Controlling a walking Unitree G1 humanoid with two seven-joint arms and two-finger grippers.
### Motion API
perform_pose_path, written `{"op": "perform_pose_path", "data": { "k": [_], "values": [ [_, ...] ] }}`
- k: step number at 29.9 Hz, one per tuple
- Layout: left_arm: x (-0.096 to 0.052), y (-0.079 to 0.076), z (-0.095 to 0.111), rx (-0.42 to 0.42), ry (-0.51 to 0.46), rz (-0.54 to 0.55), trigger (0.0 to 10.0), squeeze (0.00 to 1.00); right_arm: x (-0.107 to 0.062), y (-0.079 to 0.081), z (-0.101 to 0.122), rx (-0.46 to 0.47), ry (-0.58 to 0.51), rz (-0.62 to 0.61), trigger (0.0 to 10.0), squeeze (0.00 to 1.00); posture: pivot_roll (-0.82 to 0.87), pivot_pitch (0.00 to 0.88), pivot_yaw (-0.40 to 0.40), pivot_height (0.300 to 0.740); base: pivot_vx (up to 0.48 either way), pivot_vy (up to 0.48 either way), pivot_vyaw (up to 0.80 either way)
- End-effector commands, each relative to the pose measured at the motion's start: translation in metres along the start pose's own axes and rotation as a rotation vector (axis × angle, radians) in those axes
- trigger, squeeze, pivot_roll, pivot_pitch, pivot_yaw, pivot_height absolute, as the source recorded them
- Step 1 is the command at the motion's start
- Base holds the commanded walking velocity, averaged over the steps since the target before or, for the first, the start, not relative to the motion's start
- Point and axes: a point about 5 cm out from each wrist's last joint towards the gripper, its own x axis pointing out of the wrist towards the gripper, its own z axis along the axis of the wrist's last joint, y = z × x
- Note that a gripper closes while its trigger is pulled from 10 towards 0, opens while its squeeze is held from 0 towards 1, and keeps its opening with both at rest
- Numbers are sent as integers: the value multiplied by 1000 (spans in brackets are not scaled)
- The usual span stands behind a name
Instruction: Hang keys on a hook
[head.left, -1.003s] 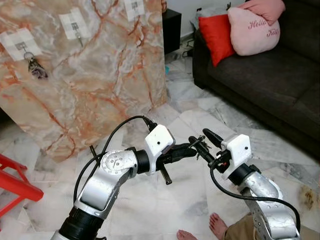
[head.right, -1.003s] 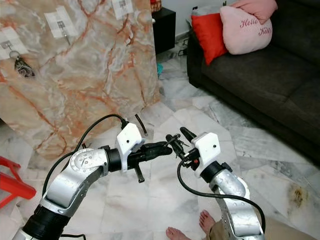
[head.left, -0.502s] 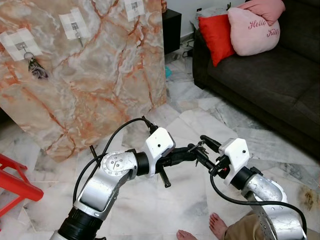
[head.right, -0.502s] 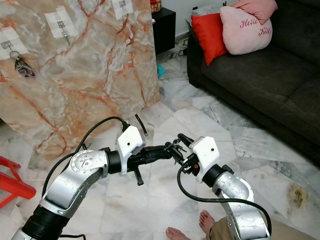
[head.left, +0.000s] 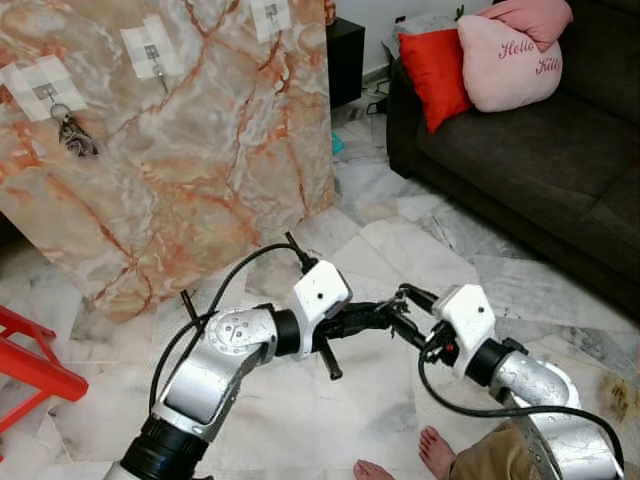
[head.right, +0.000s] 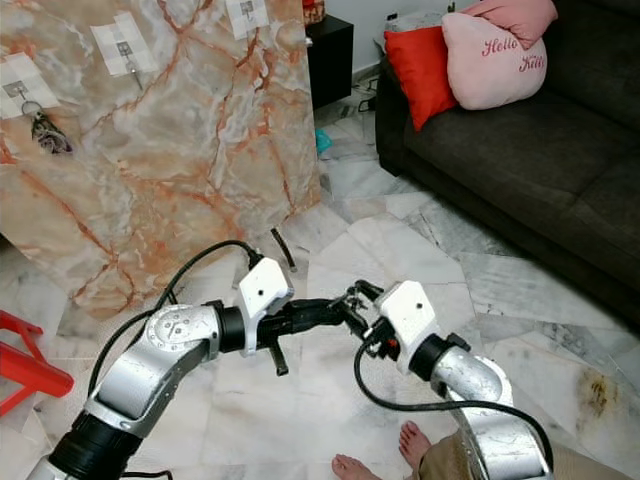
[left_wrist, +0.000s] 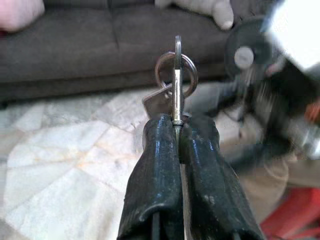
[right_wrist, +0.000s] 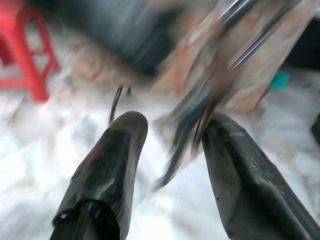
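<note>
The left gripper pinched the keys tight between its fingers, while the right gripper, fingers spread apart, held nothing just beside them.

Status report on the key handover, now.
Left pincer shut on keys. Right pincer open, alongside them. Marble panel's hooks far off; one already holds keys. Bare feet near right arm.
</note>
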Motion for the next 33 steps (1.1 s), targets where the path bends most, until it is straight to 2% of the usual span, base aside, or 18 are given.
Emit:
{"op": "perform_pose_path", "data": {
  "k": [1,7,14,18,24,26,27,31,33],
  "values": [
    [-1,4,11,26,-47,15,10000,0,1,-3,-8,-5,53,-27,10000,0,-92,73,36,740,0,0,0],
    [-3,6,13,29,-54,22,10000,0,3,-2,-3,5,12,-36,10000,0,-88,75,37,740,0,0,0],
    [-4,6,9,26,-41,29,10000,0,3,-3,19,20,-136,-76,10000,0,-89,75,39,740,0,0,0],
    [-3,6,8,25,-37,29,10000,0,-4,0,32,31,-224,-122,10000,0,-91,75,39,740,0,0,0],
    [-3,6,7,24,-35,28,10000,0,-18,7,31,54,-231,-201,10000,0,-93,73,39,740,0,0,0],
    [-4,6,7,22,-35,28,10000,0,-24,9,27,78,-215,-228,10000,0,-93,73,39,740,0,0,0],
    [-3,6,6,21,-35,28,10000,0,-32,12,22,101,-198,-264,10000,0,-99,74,39,740,0,0,0],
    [-3,6,6,21,-35,25,10000,0,-41,15,17,118,-180,-307,10000,0,-107,74,42,740,0,0,0],
    [-1,6,6,20,-37,23,10000,0,-45,15,20,129,-208,-352,10000,0,-111,73,43,740,0,0,0]
  ]
}}
